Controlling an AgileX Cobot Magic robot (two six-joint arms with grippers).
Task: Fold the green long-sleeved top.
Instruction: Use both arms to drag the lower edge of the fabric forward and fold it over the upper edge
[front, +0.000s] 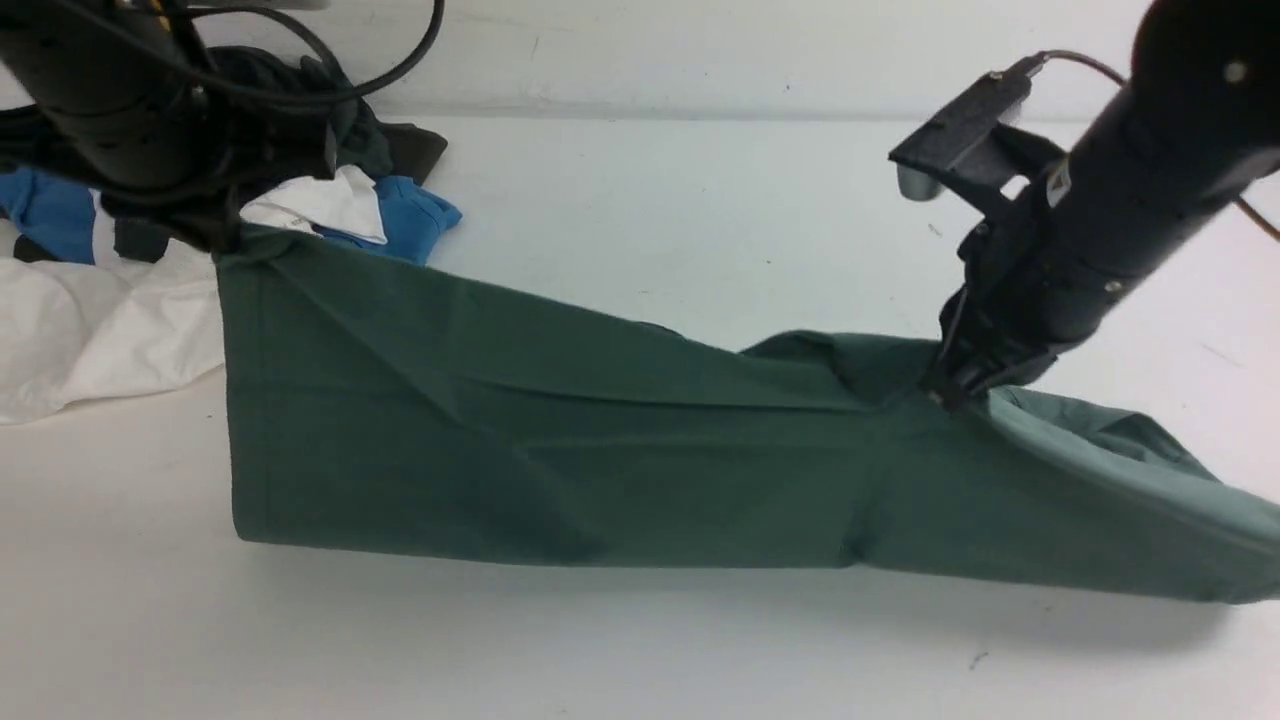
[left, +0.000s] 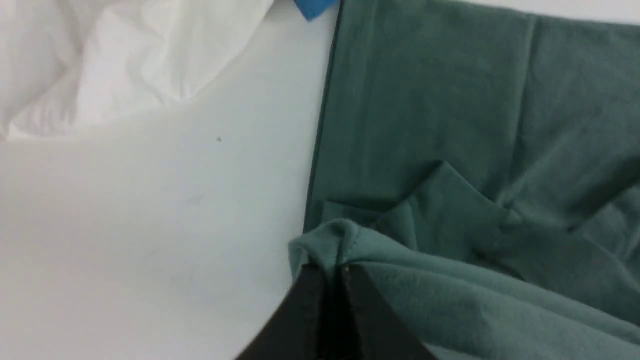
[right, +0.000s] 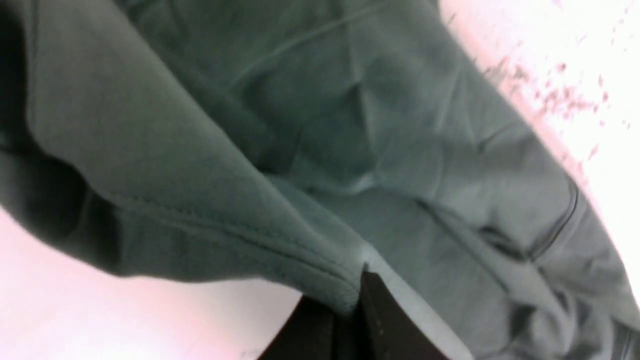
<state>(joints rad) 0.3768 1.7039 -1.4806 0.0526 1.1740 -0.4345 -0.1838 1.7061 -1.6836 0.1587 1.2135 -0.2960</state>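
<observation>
Both left gripper (left: 332, 274) and right gripper (front: 952, 392) clamp the green long-sleeved top (front: 550, 440); seemingly shallow bites could slip under tension.

The plain green long-sleeved top (front: 560, 450) lay beside a white garment (front: 100, 320), a blue garment (front: 420, 215) and a dark garment (front: 405, 150).

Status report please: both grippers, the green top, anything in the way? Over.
Left gripper shut on green top, corner raised. Right gripper shut on its edge, lower. Top stretched between them. Other garments heaped beside left gripper, behind the top.
</observation>
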